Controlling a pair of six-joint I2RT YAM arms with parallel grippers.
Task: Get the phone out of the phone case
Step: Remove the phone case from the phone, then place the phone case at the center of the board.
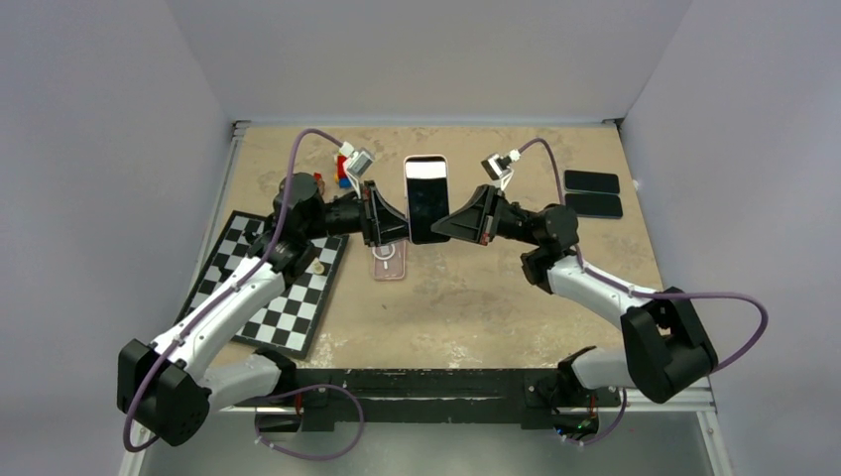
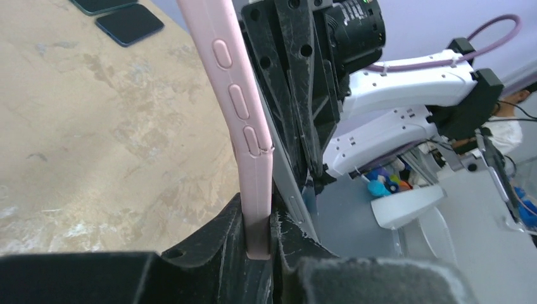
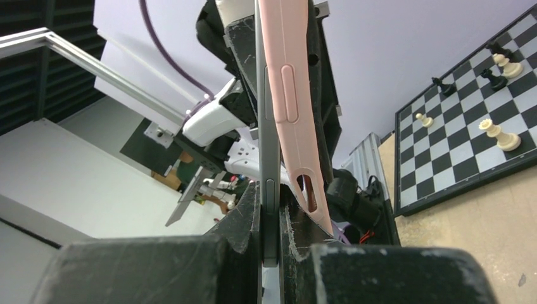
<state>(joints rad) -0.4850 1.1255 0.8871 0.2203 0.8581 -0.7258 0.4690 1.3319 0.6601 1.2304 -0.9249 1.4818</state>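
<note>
Tan tabletop [image 1: 476,307], chessboard [image 1: 278,288] at left. Pink phone case [image 2: 234,101] is pinched at its edge by the jaws of the left gripper [image 2: 259,250]. At centre the phone [image 1: 427,198] is held aloft, its grey side nipped by the jaws of the right gripper [image 3: 271,250]; the case is partly peeled off it. Risk judged: thin grips could slip under pull, and the phone be dropped.

The phone [image 1: 426,198], dark-screened and grey-edged, is held aloft with its screen turned upward. The pink case [image 2: 231,101] is seen partly peeled off: its side wall, marked with raised button bumps, is bowed away from the phone's edge.
</note>
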